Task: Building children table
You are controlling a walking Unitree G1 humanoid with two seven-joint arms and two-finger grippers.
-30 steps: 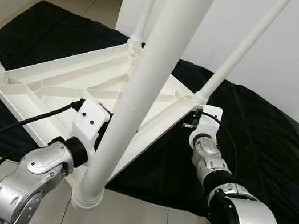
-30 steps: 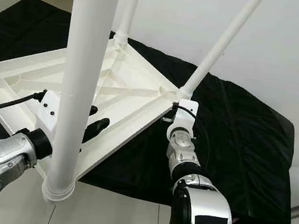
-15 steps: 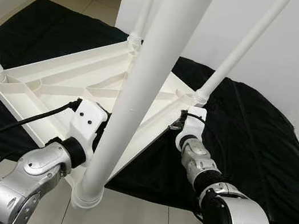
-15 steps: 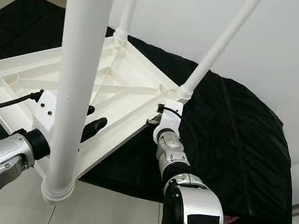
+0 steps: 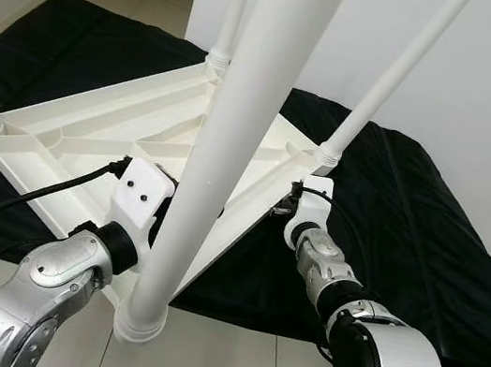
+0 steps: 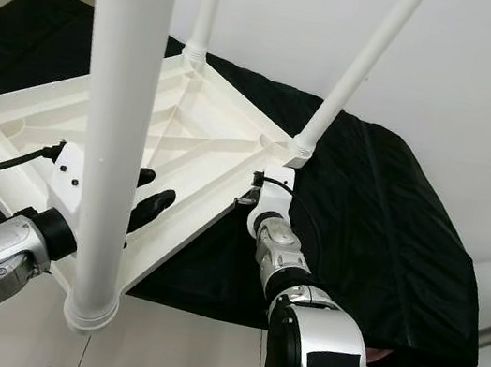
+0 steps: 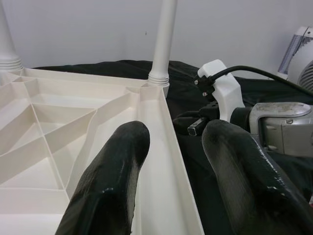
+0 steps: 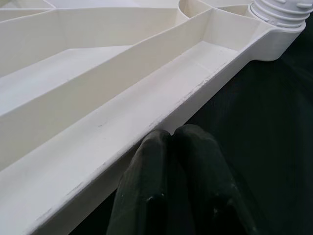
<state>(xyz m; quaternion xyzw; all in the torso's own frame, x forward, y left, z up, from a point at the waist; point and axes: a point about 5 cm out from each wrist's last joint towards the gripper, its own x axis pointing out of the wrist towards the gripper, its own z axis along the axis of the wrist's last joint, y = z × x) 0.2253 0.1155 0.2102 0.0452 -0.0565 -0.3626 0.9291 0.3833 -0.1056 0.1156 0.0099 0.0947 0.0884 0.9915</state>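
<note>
Left gripper (image 7: 176, 161) is hovering over the upturned white table top, fingers spread; right gripper (image 8: 171, 137), fingers pressed together, is nudging its edge above the black cloth (image 5: 410, 222).

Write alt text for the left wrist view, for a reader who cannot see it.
The left tool has its two black fingers spread open above the upturned white table. Past them one table leg rises from the corner, and the right arm reaches in over the black cloth.
</note>
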